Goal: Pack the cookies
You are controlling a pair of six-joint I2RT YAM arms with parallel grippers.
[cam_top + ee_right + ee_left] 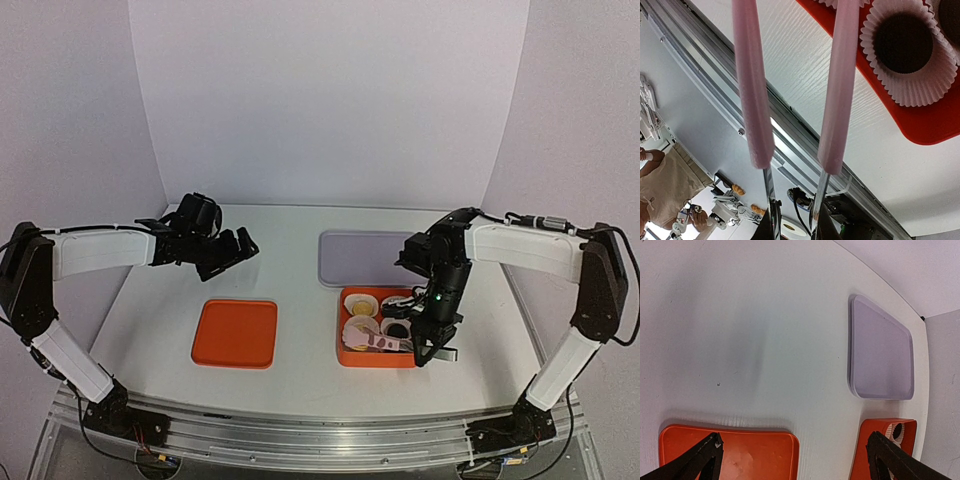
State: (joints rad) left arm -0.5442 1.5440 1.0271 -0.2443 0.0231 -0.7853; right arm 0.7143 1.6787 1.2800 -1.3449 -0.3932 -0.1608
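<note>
An orange box (345,352) at the right holds white fluted paper cups. One cup has a yellow cookie (360,308) in it and another a dark cookie (397,328). My right gripper (430,345) hangs over the box's right side, shut on pink foam-covered tongs (375,343) that reach left over the cups. In the right wrist view the gripper (792,227) clamps the tongs' metal stems; the two pink arms (747,85) stand apart, their tips out of frame. A dark cookie (903,42) sits in its cup beside them. My left gripper (235,250) hovers open and empty.
An orange lid (235,333) lies flat left of the box, below my left gripper (795,460). A lilac lid (362,258) lies behind the box, also seen in the left wrist view (882,350). The table's front rail (805,145) runs close to the box.
</note>
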